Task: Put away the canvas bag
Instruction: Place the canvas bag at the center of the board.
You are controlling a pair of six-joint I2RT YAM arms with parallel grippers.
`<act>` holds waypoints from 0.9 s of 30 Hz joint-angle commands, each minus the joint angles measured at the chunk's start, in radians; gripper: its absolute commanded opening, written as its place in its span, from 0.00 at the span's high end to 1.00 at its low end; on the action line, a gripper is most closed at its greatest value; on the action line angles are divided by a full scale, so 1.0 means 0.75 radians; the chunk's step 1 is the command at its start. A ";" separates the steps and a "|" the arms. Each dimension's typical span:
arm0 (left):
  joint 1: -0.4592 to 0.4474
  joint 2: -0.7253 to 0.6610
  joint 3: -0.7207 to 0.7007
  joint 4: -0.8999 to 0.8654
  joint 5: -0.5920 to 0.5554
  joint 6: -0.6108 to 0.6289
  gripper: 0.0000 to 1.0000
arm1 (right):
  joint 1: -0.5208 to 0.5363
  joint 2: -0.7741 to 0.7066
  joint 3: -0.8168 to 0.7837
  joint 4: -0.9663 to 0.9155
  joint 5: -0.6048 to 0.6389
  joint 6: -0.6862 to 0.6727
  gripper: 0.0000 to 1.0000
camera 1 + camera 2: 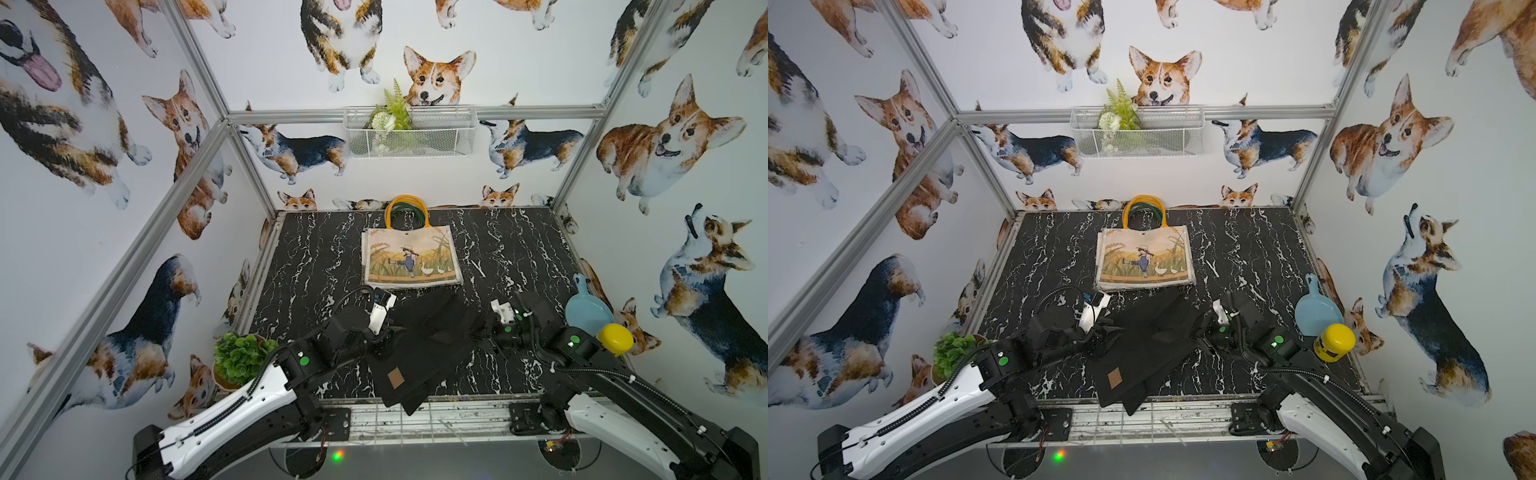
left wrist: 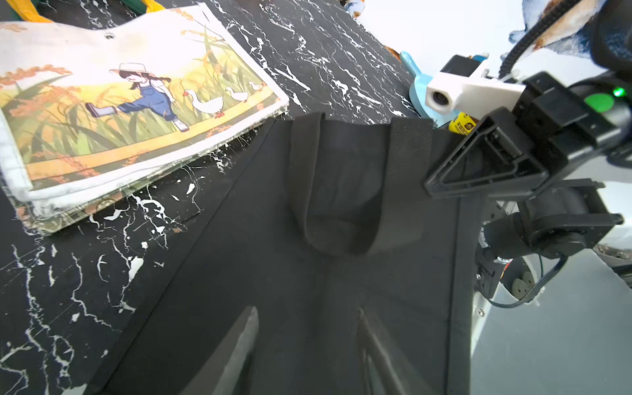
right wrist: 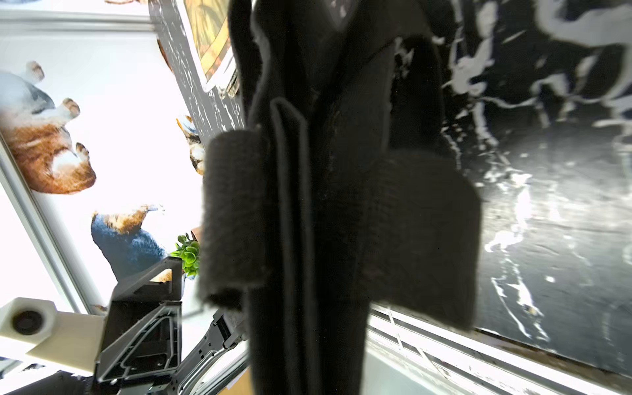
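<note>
Black canvas bag sits front-centre on the tabletop btwn both arms, its near end hanging past the front edge. My right fingers are pressed together on its cloth, pinching a folded edge. Left fingers stand apart w/ black cloth btwn them; can't tell if they grip. Printed tote stack lies just behind the bag. Blue scoop & yellow-capped jar crowd the right arm, potted plant the left. Wire basket hangs on the back wall.
</note>
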 commanded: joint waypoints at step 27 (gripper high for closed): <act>0.003 0.245 -0.039 0.229 0.113 -0.051 0.50 | -0.223 -0.090 -0.255 -0.059 -0.167 -0.074 1.00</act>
